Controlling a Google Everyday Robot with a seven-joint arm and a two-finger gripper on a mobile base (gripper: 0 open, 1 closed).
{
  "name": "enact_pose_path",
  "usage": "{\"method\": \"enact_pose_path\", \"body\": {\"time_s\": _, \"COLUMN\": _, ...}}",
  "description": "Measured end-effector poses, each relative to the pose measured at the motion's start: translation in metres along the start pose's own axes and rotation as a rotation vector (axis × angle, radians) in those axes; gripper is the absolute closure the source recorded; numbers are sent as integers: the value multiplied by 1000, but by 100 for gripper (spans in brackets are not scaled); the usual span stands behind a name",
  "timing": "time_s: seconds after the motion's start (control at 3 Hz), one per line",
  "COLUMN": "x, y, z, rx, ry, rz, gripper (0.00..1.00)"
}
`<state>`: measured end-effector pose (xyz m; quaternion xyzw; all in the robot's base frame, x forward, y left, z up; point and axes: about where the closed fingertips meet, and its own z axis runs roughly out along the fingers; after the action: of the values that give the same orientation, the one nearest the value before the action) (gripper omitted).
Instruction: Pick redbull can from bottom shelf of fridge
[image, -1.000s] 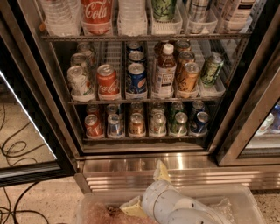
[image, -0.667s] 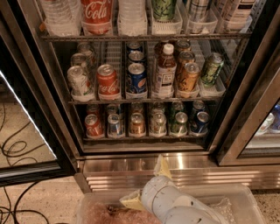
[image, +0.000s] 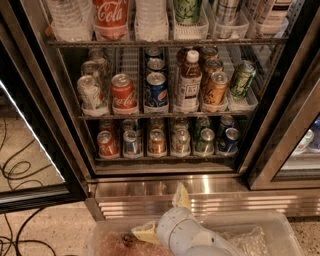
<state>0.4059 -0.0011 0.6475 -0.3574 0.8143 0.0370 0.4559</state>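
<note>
Redbull can (image: 132, 142) untouched; gripper (image: 163, 214) still below fridge (image: 225, 186)

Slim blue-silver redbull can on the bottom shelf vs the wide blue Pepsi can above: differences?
The slim blue-and-silver redbull can is narrower than the wide blue Pepsi can. The redbull can shows silver panels; the Pepsi can is mostly blue. The redbull can stands on the bottom wire shelf, the Pepsi can one rack up. Both upright at lane fronts. The gripper is low, before the fridge's steel base.
</note>
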Motion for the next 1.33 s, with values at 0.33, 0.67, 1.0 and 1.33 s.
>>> {"method": "enact_pose_path", "body": {"time_s": 0.33, "x": -5, "y": -7, "z": 25, "rx": 40, "ry": -71, "rz": 56, "gripper": 0}}
{"method": "enact_pose_path", "body": {"time_s": 0.67, "x": -15, "y": -13, "z": 49, "rx": 29, "ry": -134, "rz": 66, "gripper": 0}}
{"method": "enact_pose_path", "body": {"time_s": 1.0, "x": -14, "y": -12, "z": 47, "rx": 34, "ry": -130, "rz": 61, "gripper": 0}}
{"method": "enact_pose_path", "body": {"time_s": 1.33, "x": -12, "y": -11, "z": 54, "rx": 14, "ry": -164, "rz": 62, "gripper": 0}}
